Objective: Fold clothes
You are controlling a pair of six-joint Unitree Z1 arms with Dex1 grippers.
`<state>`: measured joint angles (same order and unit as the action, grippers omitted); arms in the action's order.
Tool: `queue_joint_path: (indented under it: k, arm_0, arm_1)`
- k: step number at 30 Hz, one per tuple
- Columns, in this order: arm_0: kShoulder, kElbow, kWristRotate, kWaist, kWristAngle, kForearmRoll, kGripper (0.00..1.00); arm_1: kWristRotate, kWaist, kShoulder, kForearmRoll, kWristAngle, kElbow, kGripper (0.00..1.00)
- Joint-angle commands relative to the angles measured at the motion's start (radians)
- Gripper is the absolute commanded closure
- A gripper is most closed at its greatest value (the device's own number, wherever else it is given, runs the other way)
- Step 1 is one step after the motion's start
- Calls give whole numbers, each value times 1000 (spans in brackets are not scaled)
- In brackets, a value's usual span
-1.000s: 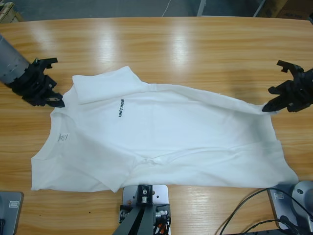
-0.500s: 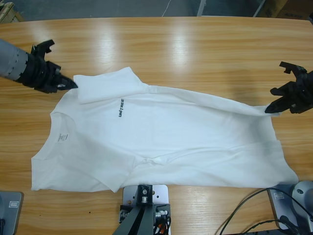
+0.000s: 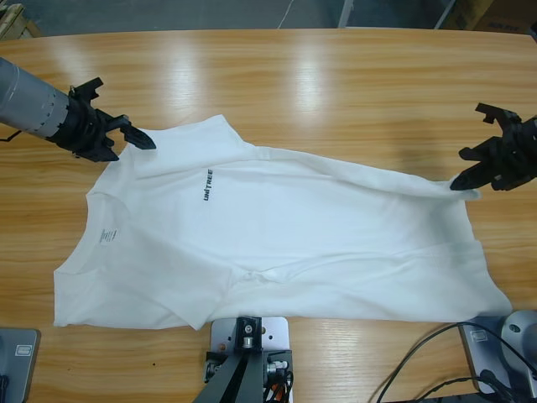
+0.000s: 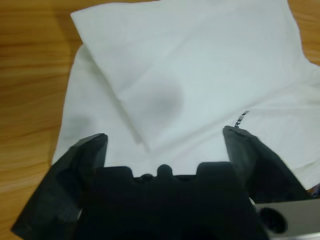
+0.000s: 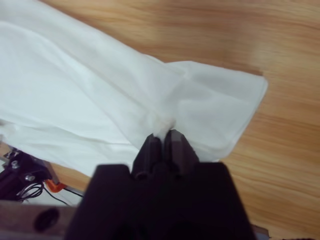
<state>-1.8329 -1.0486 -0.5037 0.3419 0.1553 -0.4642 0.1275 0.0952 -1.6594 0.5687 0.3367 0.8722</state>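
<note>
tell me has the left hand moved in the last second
Yes. The left hand has gone from beside the T-shirt collar toward the table's far edge and inward, now open over the folded sleeve.

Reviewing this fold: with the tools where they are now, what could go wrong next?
1. The left tool is open above the folded-in sleeve, holding nothing; closing there may catch only the top layer, or none, and undo that fold.
2. The right tool is shut on a small bunch of the T-shirt near its hem corner; so thin a pinch might slip if pulled.
3. With one side held, a lift would likely skew the shirt.
</note>
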Motion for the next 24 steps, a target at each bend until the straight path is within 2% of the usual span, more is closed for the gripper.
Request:
queue_joint_path:
  k: [1,24]
  arm_0:
    - [-74,63,-43,-8,55,33,142]
    - [-114,84,-145,12,82,149,137]
  arm_1:
    - [1,-11,-47,-15,-13,-31,1000]
    - [1,-10,-44,-19,-16,-30,1000]
